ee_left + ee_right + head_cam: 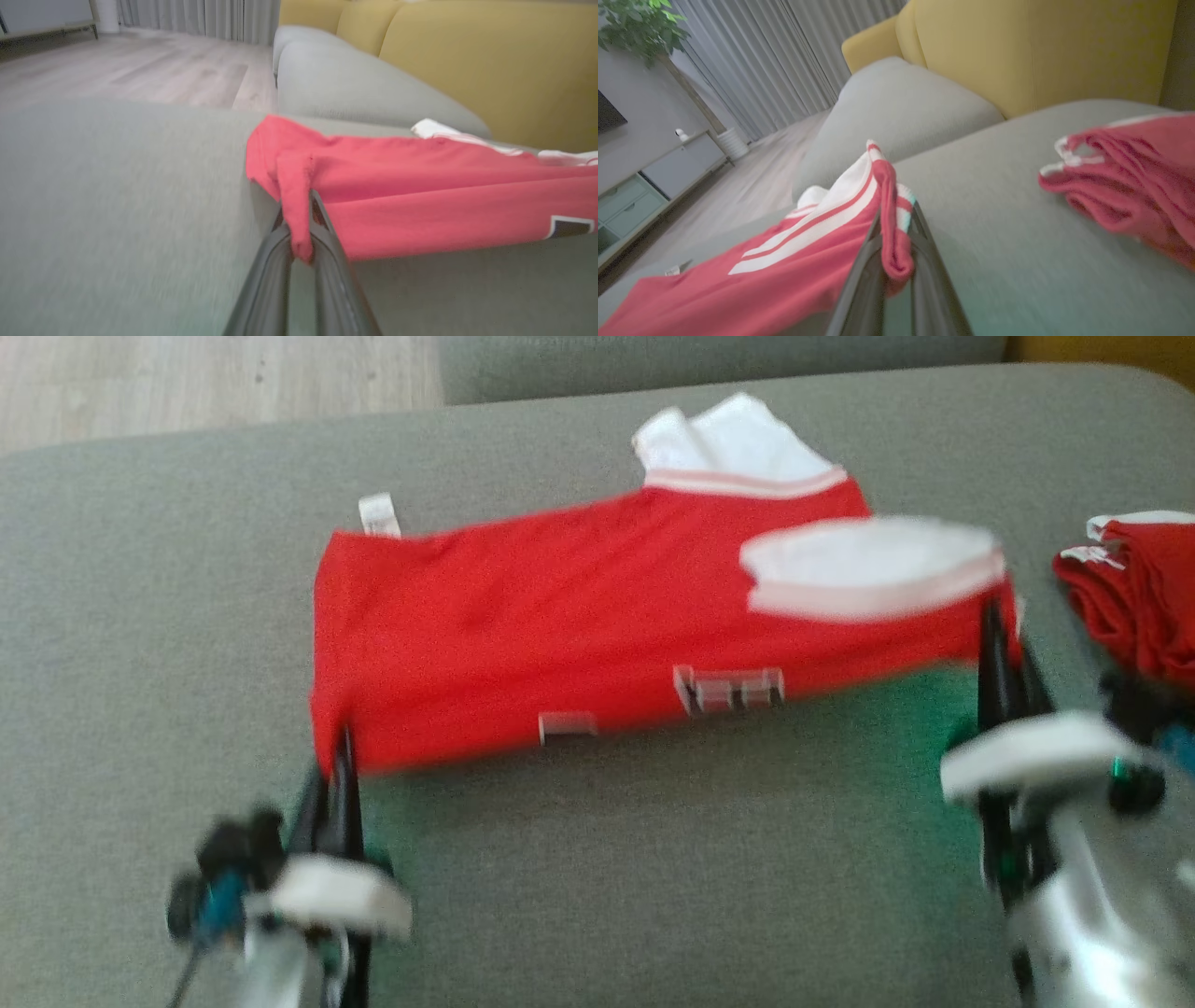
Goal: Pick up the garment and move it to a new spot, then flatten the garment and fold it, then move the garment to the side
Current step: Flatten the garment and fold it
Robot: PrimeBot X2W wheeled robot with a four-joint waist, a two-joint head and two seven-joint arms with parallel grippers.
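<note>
Head view: the garment [579, 616] lies spread across the grey cushion [653, 859], with its white sleeves at the far side and over the right end. My left claw [338, 775] is clamped on the near corner at the hem end. My right claw [997, 644] is pinched on the near corner under the white sleeve. The shirt stretches ahead of and between the two claws. A smaller red cloth [1134, 607] sits just outboard of the right claw, apart from the shirt.

Left wrist view: the fingers are closed on a bunched tuft of red mesh. The near edge runs off to the claw's right, slightly lifted from the cushion.

Right wrist view: the fingers are shut on a roll of red fabric with striped trim. The shirt trails to the claw's left and the smaller cloth lies to its right.

I judge this to be a tug and lay-down to straighten the near edge. To do it well I would lower both claws evenly and hold the edge taut between them. I would lay it down straight on the cushion and steer the right claw wide of the smaller cloth.
</note>
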